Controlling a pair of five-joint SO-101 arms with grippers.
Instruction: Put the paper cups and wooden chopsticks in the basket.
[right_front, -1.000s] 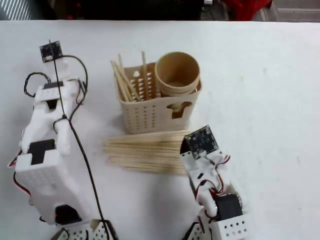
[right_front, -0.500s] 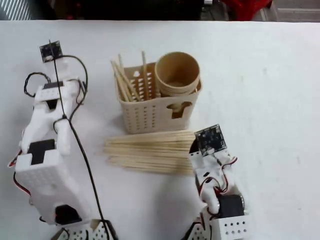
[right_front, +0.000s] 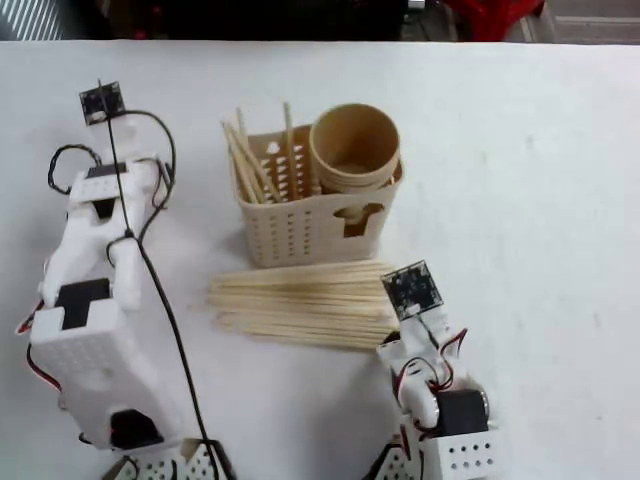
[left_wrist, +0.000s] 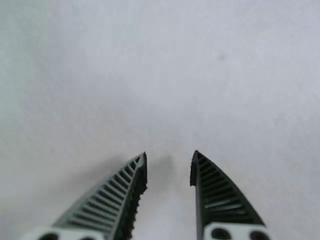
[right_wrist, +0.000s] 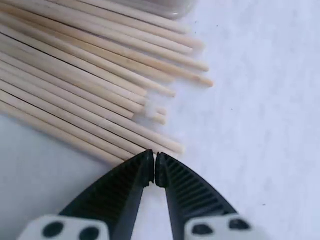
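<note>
A cream perforated basket (right_front: 300, 232) stands mid-table. Stacked brown paper cups (right_front: 355, 148) sit in its right half, and several wooden chopsticks (right_front: 250, 160) lean upright in its left half. A pile of loose chopsticks (right_front: 295, 303) lies flat on the table in front of the basket. My right gripper (right_wrist: 154, 167) is shut with nothing in it, just off the ends of the loose chopsticks (right_wrist: 90, 75), low over the table. My left gripper (left_wrist: 169, 162) is open over bare white table, holding nothing.
The left arm (right_front: 95, 270) stretches along the left side of the white table (right_front: 530, 180), with a black cable running over it. The right arm's base (right_front: 450, 440) sits at the front edge. Dark clutter lies beyond the table's far edge.
The right arm's wrist has shifted a little right and drawn back toward its base, uncovering the ends of the loose chopsticks. The left arm has stayed still.
</note>
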